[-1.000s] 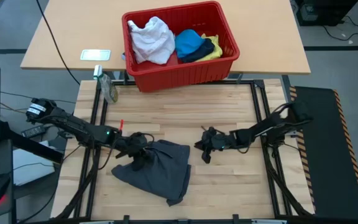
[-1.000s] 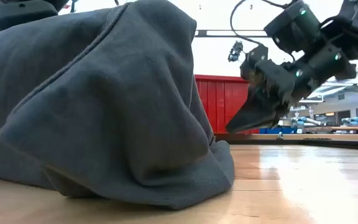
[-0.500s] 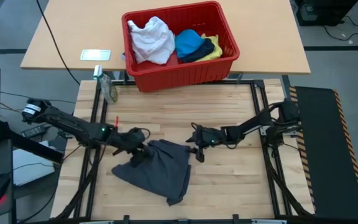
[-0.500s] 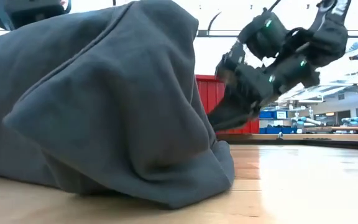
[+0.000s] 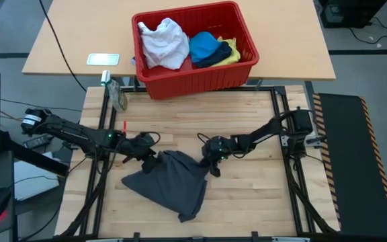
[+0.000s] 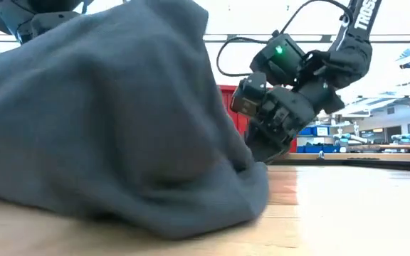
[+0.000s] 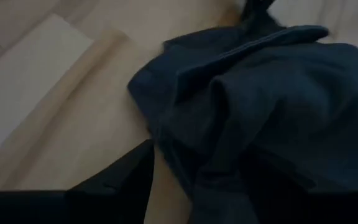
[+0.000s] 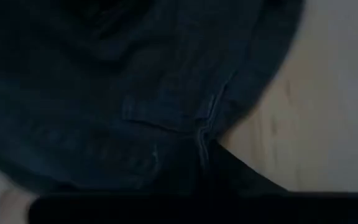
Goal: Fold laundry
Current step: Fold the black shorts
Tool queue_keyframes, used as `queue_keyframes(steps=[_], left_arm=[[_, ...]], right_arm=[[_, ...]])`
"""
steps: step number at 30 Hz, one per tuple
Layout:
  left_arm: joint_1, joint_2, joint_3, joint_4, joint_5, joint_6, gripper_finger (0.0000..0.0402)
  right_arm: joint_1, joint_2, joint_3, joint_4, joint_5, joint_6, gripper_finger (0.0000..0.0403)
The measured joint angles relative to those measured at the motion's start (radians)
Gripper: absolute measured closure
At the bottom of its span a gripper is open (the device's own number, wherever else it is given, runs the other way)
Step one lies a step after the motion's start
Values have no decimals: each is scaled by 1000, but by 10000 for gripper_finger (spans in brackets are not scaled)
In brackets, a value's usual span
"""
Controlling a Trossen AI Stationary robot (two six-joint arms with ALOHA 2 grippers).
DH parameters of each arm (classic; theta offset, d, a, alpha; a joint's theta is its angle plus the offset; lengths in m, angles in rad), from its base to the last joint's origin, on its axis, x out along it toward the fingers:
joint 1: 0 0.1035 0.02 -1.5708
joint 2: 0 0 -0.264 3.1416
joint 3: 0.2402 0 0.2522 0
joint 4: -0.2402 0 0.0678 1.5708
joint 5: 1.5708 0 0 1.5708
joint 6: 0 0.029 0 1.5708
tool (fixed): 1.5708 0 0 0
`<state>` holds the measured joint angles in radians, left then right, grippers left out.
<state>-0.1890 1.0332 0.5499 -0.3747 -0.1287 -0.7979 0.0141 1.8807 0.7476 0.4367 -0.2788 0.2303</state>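
Right tool closing in on the garment's corner

The right tool (image 5: 211, 165) is pinching the dark grey soft cloth garment (image 5: 170, 185) on the wooden worktop (image 5: 247, 195); the left tool (image 5: 151, 161) is spreading at the opposite corner.

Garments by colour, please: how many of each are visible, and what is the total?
dark grey garment, on the table: 1
white garment, in the red basket: 1
bright blue garment, in basket: 1
dark navy garment, in basket: 1
yellow garment, in basket: 1
Total: 5
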Motion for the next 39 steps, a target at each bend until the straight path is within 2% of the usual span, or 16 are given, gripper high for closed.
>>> queue_keyframes(steps=[3, 7, 11, 13, 15, 18, 21, 23, 26, 28, 30, 33, 36, 39], left_arm=[[4, 0, 0, -1, -41, 20, 197], [43, -11, 7, 6, -128, 127, 243], [92, -32, 89, 8, -226, 302, 291], [103, -37, 163, 12, -255, 384, 311], [96, -39, 238, 14, -260, 460, 328], [41, -32, 335, 21, -261, 514, 345], [-44, -11, 355, 25, -260, 501, 356], [-107, 24, 332, 41, -257, 439, 360], [-194, 126, 263, 77, -253, 295, 365], [-242, 206, 221, 120, -252, 213, 365], [-271, 280, 206, 179, -268, 147, 365], [-284, 344, 211, 199, -315, 124, 363], [-265, 358, 252, 206, -330, 160, 348], [-237, 353, 317, 211, -333, 265, 315]], right_arm=[[-14, -78, 26, -133, 101, -22, 382], [-24, -204, 77, -321, 424, -103, 385], [-13, -352, 124, -402, 780, -216, 385], [2, -435, 136, -402, 904, -292, 385], [27, -512, 138, -397, 970, -350, 385], [74, -613, 139, -479, 972, -348, 385], [131, -671, 139, -649, 916, -264, 385], [165, -686, 138, -786, 773, -176, 385], [214, -679, 84, -883, 459, -11, 384], [268, -654, 19, -835, 270, 63, 369], [331, -626, -41, -737, 171, 120, 346], [399, -583, -75, -654, 178, 160, 306], [422, -564, -63, -671, 258, 187, 269], [426, -577, -32, -682, 358, 198, 234]])
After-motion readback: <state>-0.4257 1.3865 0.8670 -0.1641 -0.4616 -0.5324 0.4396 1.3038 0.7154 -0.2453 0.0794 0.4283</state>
